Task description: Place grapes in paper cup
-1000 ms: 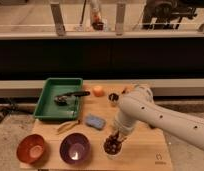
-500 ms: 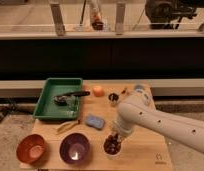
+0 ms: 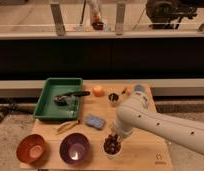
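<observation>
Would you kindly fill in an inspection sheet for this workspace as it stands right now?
Surface: light wooden tabletop, no spills seen.
Job's things: bunch of dark red-purple grapes sits at the mouth of the small white paper cup, near the front edge.
Clutter: green plastic tray holding a dark utensil; round orange fruit; small dark cup; blue sponge; thin yellowish item; orange-brown bowl; purple bowl.
Grippers: two-finger gripper on the white arm, directly above the grapes.
Cables: nothing seen.
Surroundings: metal railing behind the table.
</observation>
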{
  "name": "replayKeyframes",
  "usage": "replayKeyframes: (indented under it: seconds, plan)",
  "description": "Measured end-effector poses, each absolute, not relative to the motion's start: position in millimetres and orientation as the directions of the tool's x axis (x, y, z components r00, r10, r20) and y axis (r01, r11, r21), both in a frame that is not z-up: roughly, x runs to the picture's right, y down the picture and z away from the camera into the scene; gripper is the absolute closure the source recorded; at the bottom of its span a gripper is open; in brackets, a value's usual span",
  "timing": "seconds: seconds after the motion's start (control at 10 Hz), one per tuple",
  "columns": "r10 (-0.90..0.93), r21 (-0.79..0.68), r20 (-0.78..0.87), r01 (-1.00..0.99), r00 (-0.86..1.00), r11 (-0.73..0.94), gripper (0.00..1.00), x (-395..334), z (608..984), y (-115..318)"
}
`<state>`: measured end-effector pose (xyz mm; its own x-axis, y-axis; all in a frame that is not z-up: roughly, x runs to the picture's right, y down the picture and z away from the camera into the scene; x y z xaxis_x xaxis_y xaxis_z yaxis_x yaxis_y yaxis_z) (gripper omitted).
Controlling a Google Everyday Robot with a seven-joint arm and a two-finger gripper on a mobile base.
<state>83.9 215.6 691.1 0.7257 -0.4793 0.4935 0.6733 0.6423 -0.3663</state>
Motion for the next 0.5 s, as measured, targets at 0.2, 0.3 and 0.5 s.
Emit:
replayKeyframes:
  seconds: [0.2, 0.3, 0.5]
  plan:
    - [-0.483, -0.368, 0.493, 0.677, 0.723, 0.637, 0.46, 82.5, 688.1, 210.4]
    - [-0.486, -0.367, 0.495, 0.680, 0.720, 0.634, 0.37, 81.3, 686.8, 208.1]
    - [-0.491, -0.363, 0.496, 0.685, 0.716, 0.632, 0.22, 80.1, 684.5, 203.8]
